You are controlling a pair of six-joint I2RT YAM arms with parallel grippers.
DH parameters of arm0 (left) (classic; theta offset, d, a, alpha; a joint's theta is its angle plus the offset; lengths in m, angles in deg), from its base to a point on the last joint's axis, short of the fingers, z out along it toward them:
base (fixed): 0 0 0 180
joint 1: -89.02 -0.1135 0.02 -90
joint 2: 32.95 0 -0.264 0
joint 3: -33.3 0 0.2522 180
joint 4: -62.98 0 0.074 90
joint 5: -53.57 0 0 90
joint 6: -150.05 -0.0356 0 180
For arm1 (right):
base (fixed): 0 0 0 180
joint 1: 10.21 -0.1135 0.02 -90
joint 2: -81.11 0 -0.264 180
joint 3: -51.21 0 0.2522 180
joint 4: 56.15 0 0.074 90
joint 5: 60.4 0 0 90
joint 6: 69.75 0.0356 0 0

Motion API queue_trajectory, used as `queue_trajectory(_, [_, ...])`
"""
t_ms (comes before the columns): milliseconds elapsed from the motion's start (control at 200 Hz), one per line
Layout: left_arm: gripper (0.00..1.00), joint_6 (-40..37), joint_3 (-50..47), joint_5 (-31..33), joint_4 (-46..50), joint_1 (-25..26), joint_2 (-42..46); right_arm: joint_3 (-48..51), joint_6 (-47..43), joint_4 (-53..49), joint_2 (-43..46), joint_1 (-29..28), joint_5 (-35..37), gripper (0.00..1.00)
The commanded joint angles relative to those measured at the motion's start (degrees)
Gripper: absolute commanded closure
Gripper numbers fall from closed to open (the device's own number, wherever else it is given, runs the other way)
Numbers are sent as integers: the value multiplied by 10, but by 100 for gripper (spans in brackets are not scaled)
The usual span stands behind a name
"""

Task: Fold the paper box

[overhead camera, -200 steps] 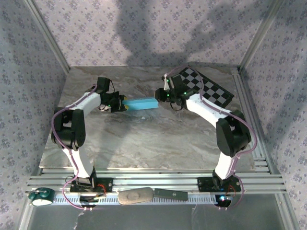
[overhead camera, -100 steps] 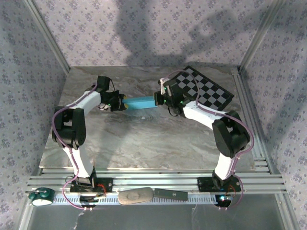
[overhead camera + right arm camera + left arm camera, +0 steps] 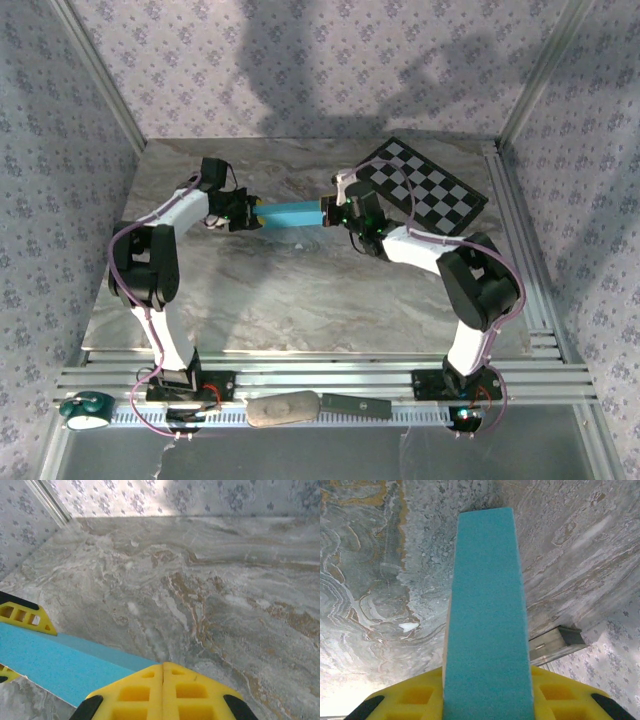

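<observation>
Left wrist view: the left gripper point(image 3: 487, 702) is clamped on the paper box point(image 3: 485, 605), with one yellow finger point(image 3: 410, 700) at 7 o'clock and the other at 5 o'clock, the turquoise card sandwiched between them. From that grip the box runs straight out toward 12 o'clock as a long flat strip and ends in a square edge above the marble table point(image 3: 380, 580). In the right wrist view the right gripper point(image 3: 163, 670) has its two yellow fingers pressed tight together at 6 o'clock, no gap along the seam and nothing between them. The box's end comes in from 8 o'clock and meets the left side of those closed tips; whether they press on it cannot be told. A finger of the left gripper shows at 9 o'clock, above the card. In the top external view the box lies level between the two grippers, a little toward 12 o'clock from the table's centre, the left gripper on its 9 o'clock end and the right gripper at its 3 o'clock end. By count: one box, one left arm point(image 3: 150, 270), one right arm point(image 3: 480, 285), and one black-and-white checkerboard point(image 3: 425, 190) lying flat toward 2 o'clock, just behind the right gripper. On the rail at 6 o'clock sit one teal roll point(image 3: 85, 408), one pale oval pad point(image 3: 283, 409) and one dark strip point(image 3: 355, 405).
</observation>
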Motion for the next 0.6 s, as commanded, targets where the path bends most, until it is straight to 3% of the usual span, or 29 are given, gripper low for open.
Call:
queue_trajectory(0, [100,-2,-4,-4,49,-8,-40,49,-45,54,-32,-26,14,100])
queue_trajectory(235, [100,-21,20,-10,73,-18,-56,66,-94,127,-80,-55,88,100])
queue_trajectory(595, [100,-27,29,-19,75,-24,-65,68,-147,130,-113,-92,211,97])
